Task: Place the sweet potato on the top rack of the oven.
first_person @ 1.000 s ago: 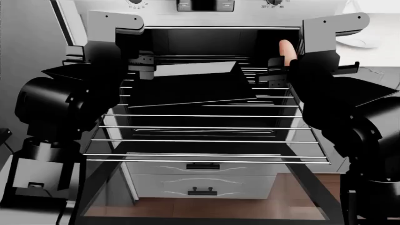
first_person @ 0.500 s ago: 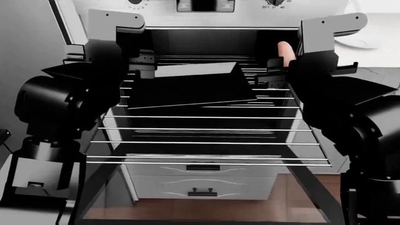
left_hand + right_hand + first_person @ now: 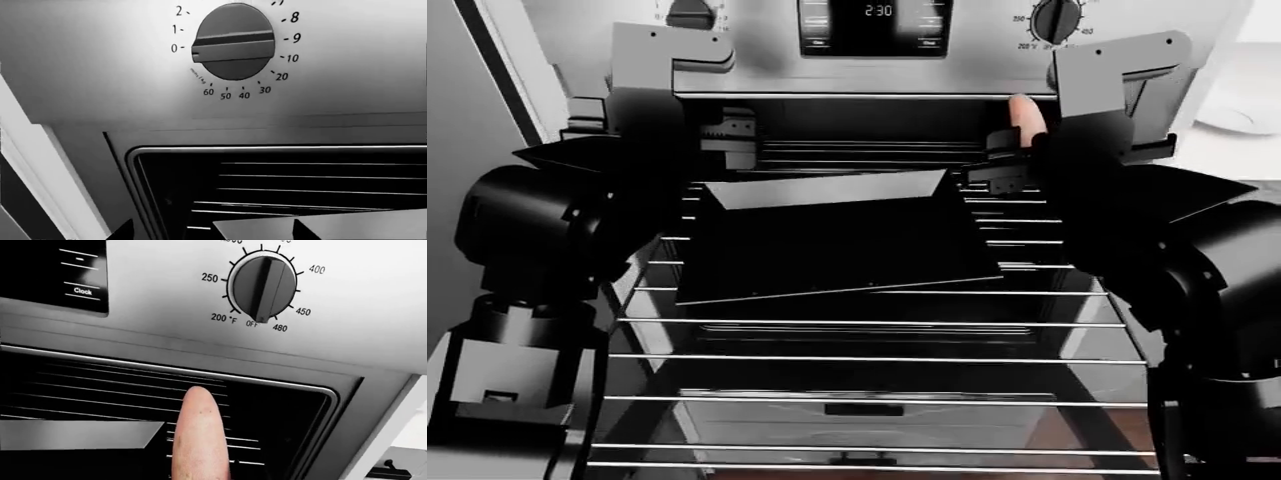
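Note:
The pinkish sweet potato (image 3: 1028, 116) (image 3: 199, 440) stands upright in my right gripper (image 3: 1016, 158), which is shut on its lower end, just in front of the upper right of the oven (image 3: 988, 60) opening. The top rack (image 3: 1022, 243) is slid out and carries a flat black tray (image 3: 827, 240) lying slightly askew. The potato is to the right of the tray and above the rack's bars. My left gripper (image 3: 731, 138) (image 3: 213, 236) is open at the upper left of the opening, over the tray's far left corner, with nothing between its fingertips (image 3: 125, 231).
The steel control panel has a clock display (image 3: 877, 12) and round knobs (image 3: 233, 42) (image 3: 263, 287). The chrome rack (image 3: 868, 358) is pulled out over the open door. A white plate (image 3: 1244, 105) sits on the counter at the right. White drawers (image 3: 854, 412) show below.
The head view has tilted up, so the control panel and clock now show and the rack sits lower. Both grippers stay at the oven opening, the right one still holding the potato.

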You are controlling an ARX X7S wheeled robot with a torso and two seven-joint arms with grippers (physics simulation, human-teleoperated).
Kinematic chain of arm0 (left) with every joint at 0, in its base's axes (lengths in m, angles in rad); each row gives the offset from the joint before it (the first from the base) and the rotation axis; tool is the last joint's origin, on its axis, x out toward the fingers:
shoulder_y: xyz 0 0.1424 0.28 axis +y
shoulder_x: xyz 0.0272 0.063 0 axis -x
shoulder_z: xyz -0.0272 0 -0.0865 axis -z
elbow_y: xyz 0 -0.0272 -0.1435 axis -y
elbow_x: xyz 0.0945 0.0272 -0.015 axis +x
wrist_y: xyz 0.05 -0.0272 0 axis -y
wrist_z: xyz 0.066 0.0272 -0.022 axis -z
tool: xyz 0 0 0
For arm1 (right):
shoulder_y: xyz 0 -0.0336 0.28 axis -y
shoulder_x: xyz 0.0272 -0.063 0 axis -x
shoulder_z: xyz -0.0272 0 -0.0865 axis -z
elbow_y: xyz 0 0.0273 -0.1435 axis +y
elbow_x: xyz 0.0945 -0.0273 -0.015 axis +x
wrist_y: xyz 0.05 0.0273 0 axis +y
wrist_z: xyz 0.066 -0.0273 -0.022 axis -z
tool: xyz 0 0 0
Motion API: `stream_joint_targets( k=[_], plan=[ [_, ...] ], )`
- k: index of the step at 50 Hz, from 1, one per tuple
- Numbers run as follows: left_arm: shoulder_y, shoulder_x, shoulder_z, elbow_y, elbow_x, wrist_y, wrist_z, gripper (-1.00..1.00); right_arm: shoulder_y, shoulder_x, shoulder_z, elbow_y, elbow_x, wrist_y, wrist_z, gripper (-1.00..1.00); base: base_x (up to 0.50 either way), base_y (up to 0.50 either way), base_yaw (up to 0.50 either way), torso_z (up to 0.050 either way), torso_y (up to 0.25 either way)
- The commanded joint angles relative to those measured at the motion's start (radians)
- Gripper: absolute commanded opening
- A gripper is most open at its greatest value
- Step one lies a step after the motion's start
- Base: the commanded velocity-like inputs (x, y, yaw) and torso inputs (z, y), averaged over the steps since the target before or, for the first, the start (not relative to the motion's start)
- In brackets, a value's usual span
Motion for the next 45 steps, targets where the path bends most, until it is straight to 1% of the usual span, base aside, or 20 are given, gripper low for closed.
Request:
stream_joint_targets(
  k=[1, 8, 17, 25, 45],
  plan=[
    [0.005, -0.003, 0.000, 0.004, -0.005, 0.002, -0.002, 1.00, 0.004, -0.002, -0.018, 0.002, -0.007, -0.002, -0.012, -1.00, 0.41, 0.03, 0.00, 0.000, 0.000],
    [0.009, -0.003, 0.003, 0.016, -0.010, -0.003, -0.005, 1.00, -0.001, -0.002, -0.026, 0.012, -0.007, -0.016, -0.022, -1.00, 0.04, 0.00, 0.00, 0.000, 0.001],
    [0.015, -0.006, 0.003, 0.025, -0.016, -0.005, -0.006, 1.00, -0.015, -0.012, -0.101, 0.070, -0.028, -0.042, -0.061, -1.00, 0.00, 0.00, 0.00, 0.000, 0.000],
    [0.018, -0.011, -0.001, 0.031, -0.021, -0.007, -0.010, 1.00, -0.004, -0.023, -0.134, 0.107, -0.037, -0.061, -0.084, -1.00, 0.00, 0.00, 0.00, 0.000, 0.001],
    [0.013, -0.010, 0.004, 0.048, -0.032, -0.021, -0.019, 1.00, 0.038, -0.088, -0.199, 0.274, -0.071, -0.150, -0.142, -1.00, 0.00, 0.00, 0.00, 0.000, 0.000]
  ],
)
